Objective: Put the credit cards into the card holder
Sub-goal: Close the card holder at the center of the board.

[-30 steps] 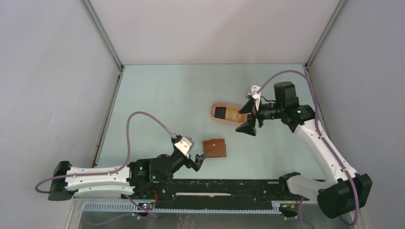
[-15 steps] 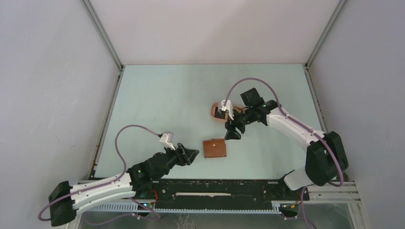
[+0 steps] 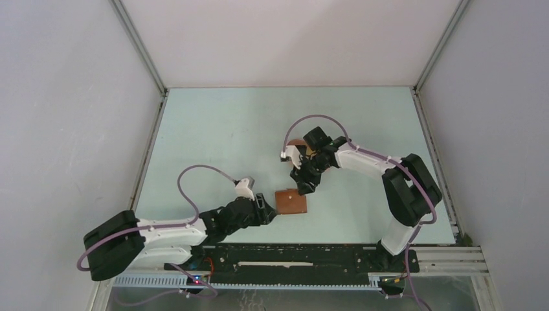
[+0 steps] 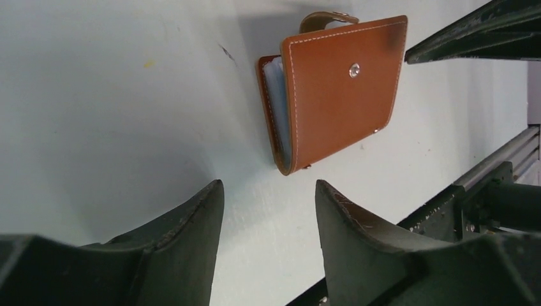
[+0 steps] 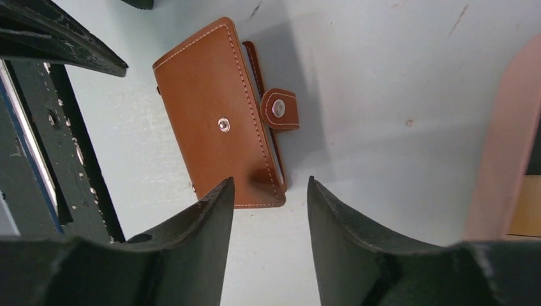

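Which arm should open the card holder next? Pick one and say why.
Right, probably. The right claw hangs over the card holder at its open edge beside the loose snap tab; the left claw sits short of it, facing a corner.

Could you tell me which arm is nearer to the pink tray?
Right. The right arm hangs over the pink tray; the left arm lies right beside the card holder's left edge.

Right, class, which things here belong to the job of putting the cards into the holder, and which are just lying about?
Job: reddish-brown leather folding card holder, folded shut with its tab unsnapped; tan-yellow flat card, only its edge showing.
Lying about: pink tray with a curved rim; black metal rail along the near edge.
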`<state>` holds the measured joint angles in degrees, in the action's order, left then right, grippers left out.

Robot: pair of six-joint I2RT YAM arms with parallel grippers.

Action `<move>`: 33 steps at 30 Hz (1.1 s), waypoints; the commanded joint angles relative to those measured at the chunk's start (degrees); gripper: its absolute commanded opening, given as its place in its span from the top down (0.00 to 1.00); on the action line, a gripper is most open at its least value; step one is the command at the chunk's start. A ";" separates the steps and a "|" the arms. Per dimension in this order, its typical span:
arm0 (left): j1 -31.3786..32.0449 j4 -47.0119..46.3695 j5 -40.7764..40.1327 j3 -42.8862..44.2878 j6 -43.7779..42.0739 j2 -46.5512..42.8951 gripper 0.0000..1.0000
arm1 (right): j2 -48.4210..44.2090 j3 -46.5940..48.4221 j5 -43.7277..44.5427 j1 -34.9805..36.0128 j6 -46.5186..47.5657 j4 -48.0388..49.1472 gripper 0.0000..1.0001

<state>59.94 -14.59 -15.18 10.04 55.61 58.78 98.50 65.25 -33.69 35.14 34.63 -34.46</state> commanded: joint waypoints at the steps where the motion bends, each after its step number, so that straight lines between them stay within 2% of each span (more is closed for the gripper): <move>1: -2.41 -4.04 2.94 4.76 0.69 5.97 0.44 | 1.05 1.91 2.01 0.99 -1.62 -1.89 0.50; 6: -7.79 -3.35 5.75 8.12 -1.16 12.89 0.59 | 1.06 1.89 -0.52 2.31 -3.57 -5.59 0.63; 11: -13.07 -4.82 10.11 10.88 -4.96 18.49 0.64 | 1.21 1.89 -6.40 2.77 -6.28 -7.80 0.69; 16: -18.03 -4.77 14.64 15.35 -10.06 23.43 0.66 | 2.49 1.90 -9.63 3.86 -7.19 -9.13 0.68; 20: -20.09 -3.77 18.02 18.03 -13.70 24.85 0.67 | 2.33 1.89 -10.58 3.32 -5.89 -10.41 0.55; 23: -20.22 -1.38 17.31 18.44 -16.63 22.69 0.66 | -0.48 1.90 -9.11 0.87 -4.16 -10.63 0.46; 28: -20.28 5.22 12.78 16.78 -20.68 11.99 0.59 | -6.89 1.59 -9.14 -3.37 -0.33 -10.02 0.42; 30: -20.23 6.48 13.93 15.36 -21.29 6.36 0.56 | -9.24 0.32 -9.04 -3.62 0.43 -7.66 0.42; 33: -20.26 4.09 20.27 12.17 -19.80 -0.35 0.55 | -11.06 -1.27 -6.97 -2.55 0.87 -3.13 0.43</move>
<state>39.94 -9.52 0.19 25.82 37.43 66.41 91.55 65.17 -41.89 31.22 32.75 -43.00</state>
